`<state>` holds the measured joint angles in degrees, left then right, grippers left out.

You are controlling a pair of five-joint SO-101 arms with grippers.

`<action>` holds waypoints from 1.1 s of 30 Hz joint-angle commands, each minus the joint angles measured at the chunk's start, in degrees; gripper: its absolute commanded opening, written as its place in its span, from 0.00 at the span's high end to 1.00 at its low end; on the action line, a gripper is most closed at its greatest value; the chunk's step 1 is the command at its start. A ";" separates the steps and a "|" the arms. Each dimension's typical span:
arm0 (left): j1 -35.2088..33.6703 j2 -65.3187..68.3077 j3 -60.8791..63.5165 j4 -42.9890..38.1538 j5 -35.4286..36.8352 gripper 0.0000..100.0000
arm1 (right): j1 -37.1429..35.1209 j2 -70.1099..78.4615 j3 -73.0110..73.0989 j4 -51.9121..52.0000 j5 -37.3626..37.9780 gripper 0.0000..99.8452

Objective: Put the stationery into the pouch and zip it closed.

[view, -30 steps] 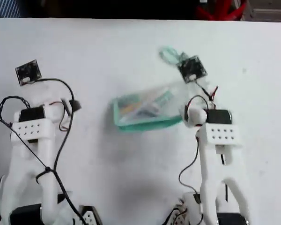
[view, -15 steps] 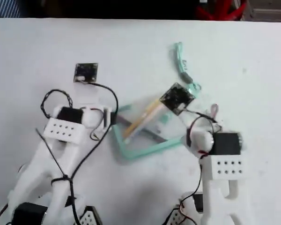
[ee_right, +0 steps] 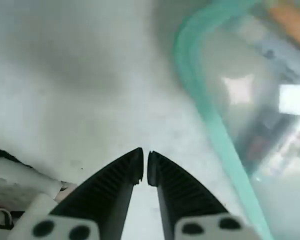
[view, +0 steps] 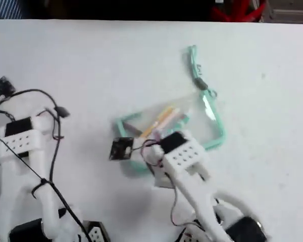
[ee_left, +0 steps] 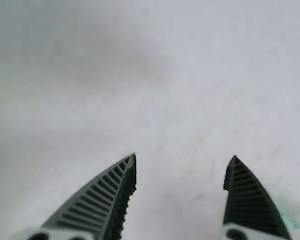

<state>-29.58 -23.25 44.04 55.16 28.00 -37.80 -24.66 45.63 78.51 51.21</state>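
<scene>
Pouch (view: 192, 113): clear, teal-edged, lying flat near the middle of the counter (view: 65, 55), with the stationery (view: 164, 118), yellow and pink sticks, inside it. A teal strap (view: 194, 63) runs from its far right corner away across the counter. My right arm (view: 184, 156) lies over the pouch's near left corner. My right pincer (ee_right: 145, 167) is clenched on nothing, tips almost touching, above the counter just beside the teal edge. My left pincer (ee_left: 182, 165) is released, jaws wide, over the counter. My left arm (view: 22, 141) stands well apart from the pouch.
</scene>
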 commanded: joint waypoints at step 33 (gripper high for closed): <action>6.55 -1.54 0.53 -3.52 -10.90 0.72 | 8.75 0.84 -33.14 -0.22 -5.27 0.98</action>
<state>-27.03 -23.25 46.07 52.97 22.02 -35.43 -7.16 10.37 78.51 46.55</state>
